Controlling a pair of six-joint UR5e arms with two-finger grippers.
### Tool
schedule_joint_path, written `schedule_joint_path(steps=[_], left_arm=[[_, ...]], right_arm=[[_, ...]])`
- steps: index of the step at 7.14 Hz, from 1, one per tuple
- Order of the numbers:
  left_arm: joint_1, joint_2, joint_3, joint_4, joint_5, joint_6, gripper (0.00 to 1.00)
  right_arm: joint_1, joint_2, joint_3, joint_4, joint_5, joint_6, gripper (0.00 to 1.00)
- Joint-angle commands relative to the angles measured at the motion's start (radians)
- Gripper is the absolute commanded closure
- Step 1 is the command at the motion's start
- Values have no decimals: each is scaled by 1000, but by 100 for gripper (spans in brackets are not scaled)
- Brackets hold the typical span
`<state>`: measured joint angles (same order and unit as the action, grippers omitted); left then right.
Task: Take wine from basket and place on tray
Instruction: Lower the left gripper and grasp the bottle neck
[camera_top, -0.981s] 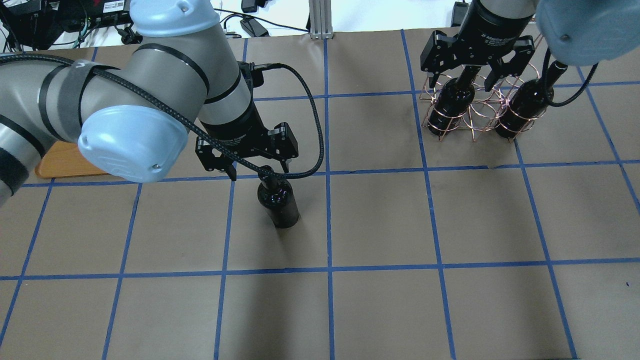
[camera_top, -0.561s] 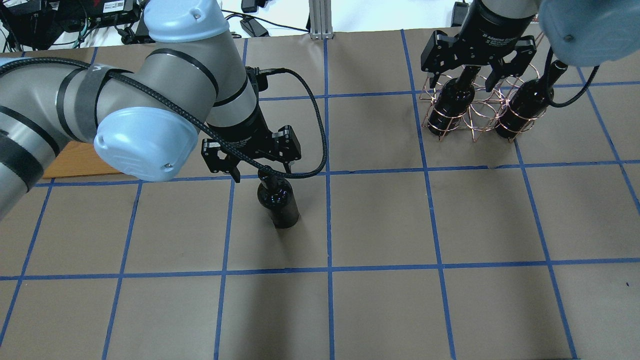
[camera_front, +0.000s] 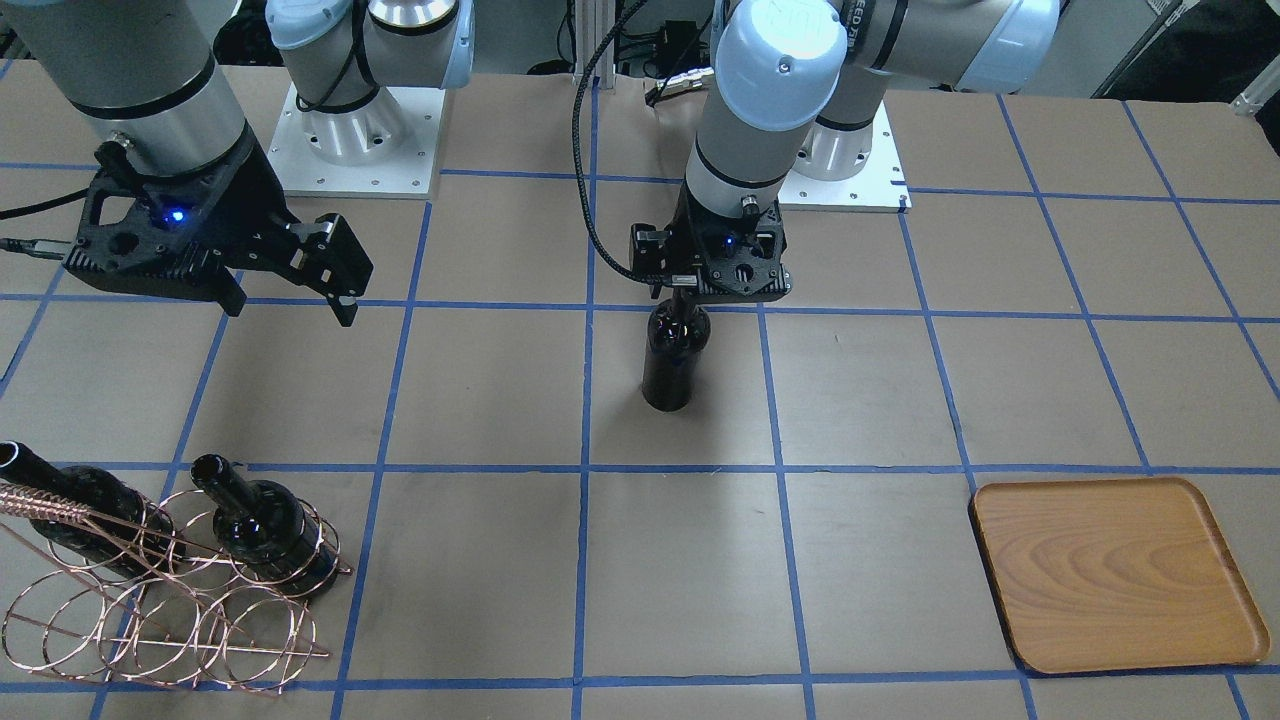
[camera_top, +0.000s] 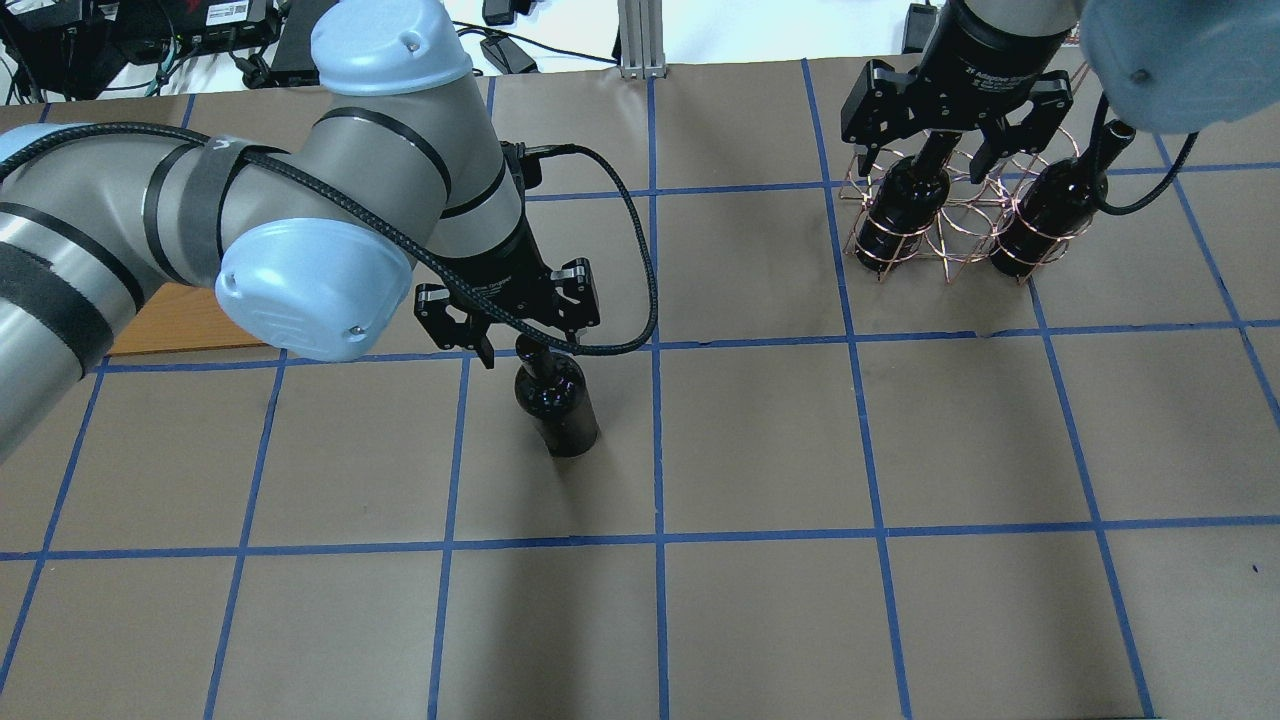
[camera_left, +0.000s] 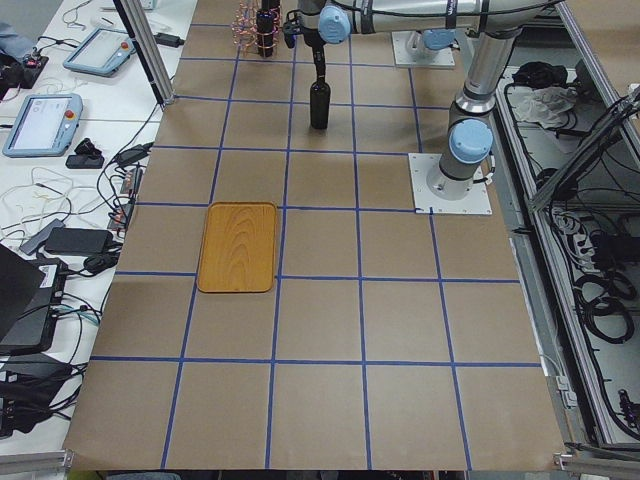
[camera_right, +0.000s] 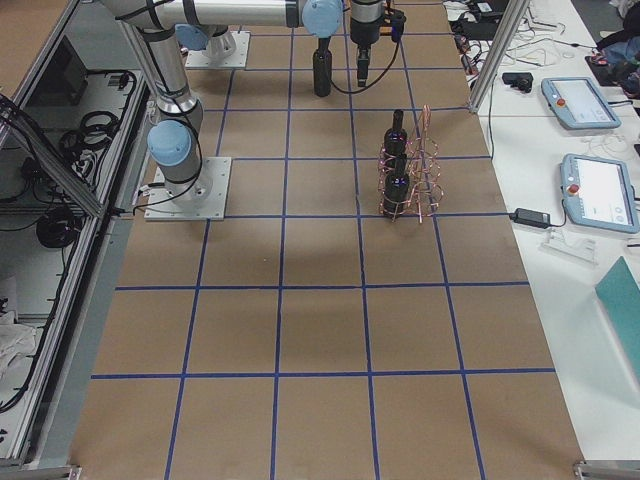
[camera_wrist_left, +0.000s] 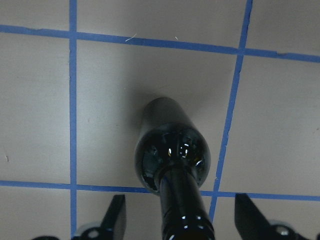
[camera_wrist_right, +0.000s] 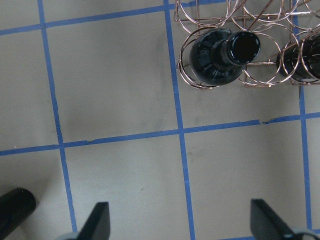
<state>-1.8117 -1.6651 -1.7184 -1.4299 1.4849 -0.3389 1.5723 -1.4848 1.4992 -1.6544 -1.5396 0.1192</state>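
Note:
One wine bottle (camera_top: 557, 403) stands upright on the table, outside the basket; it also shows in the front view (camera_front: 670, 355). My left gripper (camera_top: 530, 350) is open and straddles its neck, with both fingers (camera_wrist_left: 115, 217) apart from the glass in the left wrist view. The copper wire basket (camera_top: 948, 232) at the far right holds two more bottles (camera_top: 893, 215) (camera_top: 1040, 215). My right gripper (camera_top: 925, 150) is open and empty, above bare table beside the basket. The wooden tray (camera_front: 1110, 570) lies empty; in the overhead view it (camera_top: 165, 325) is partly hidden by my left arm.
Brown paper with blue tape grid lines covers the table (camera_top: 760, 450). A black cable (camera_top: 640, 280) loops from my left wrist beside the standing bottle. The arm bases (camera_front: 350, 140) stand at the table's robot side.
My left gripper, now closing, has settled lower around the standing bottle's neck. The bottle and my right arm have not moved.

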Motion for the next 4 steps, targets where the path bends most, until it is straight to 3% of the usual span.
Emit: schedule_joint_path(steps=[1,4], left_arm=[[0,-2,-9,0,-2,0,29],[0,-5,-10,0,-5,1,49]], right_arm=[[0,-2,4,1,-2,7,0],[0,-22,41,1,-5,8,0]])
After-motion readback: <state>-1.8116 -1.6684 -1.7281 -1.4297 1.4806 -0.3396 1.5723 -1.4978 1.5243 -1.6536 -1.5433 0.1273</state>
